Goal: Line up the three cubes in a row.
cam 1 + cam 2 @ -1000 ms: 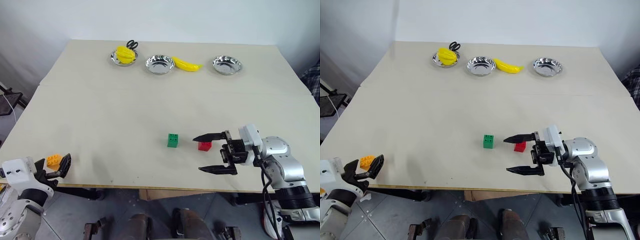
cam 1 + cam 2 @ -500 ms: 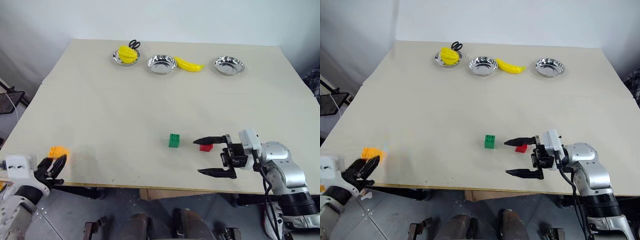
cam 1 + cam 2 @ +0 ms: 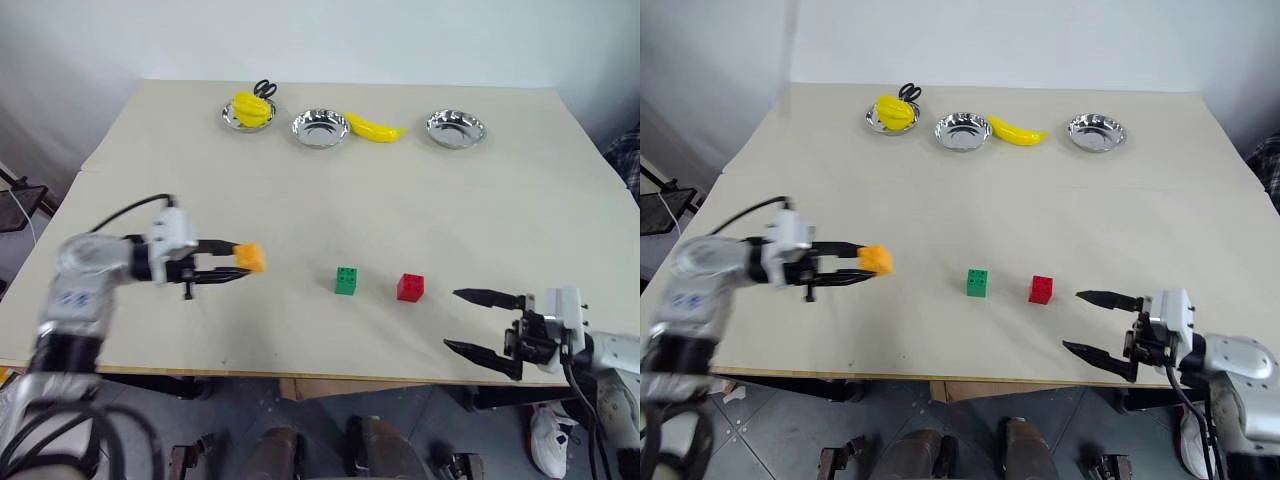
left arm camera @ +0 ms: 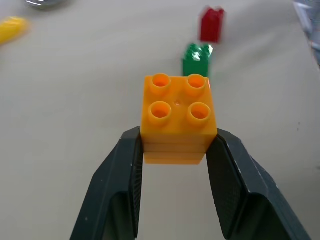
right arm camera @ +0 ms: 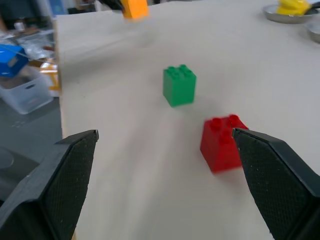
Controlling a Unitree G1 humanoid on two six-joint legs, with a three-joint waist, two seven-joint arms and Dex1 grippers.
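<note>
The orange cube [image 3: 250, 258] is held clamped between the two black fingers of the left gripper [image 3: 238, 263], above the table [image 3: 200, 180] and to the left of the other two bricks; in the left wrist view its four studs are seen facing the camera, with a finger pressed against each side. The green cube [image 3: 346, 280] and the red cube [image 3: 409, 288] are set on the table just beside each other, not touching, green on the left and red on the right, both with studs up. Bare tabletop is seen between the orange cube and the green one. The right gripper [image 3: 482, 322] is held near the table's front edge, to the right of the red cube and apart from it, its jaws spread wide with nothing between them. Along the far edge, three steel bowls are lined up: the left bowl [image 3: 232, 118] is filled with a yellow object [image 3: 251, 107], with a black-handled item [image 3: 264, 88] just behind it, the middle bowl [image 3: 319, 128] and the right bowl [image 3: 455, 128] are seen with nothing in them, and a banana [image 3: 374, 128] is laid just to the right of the middle bowl. All of these are well apart from the cubes.
</note>
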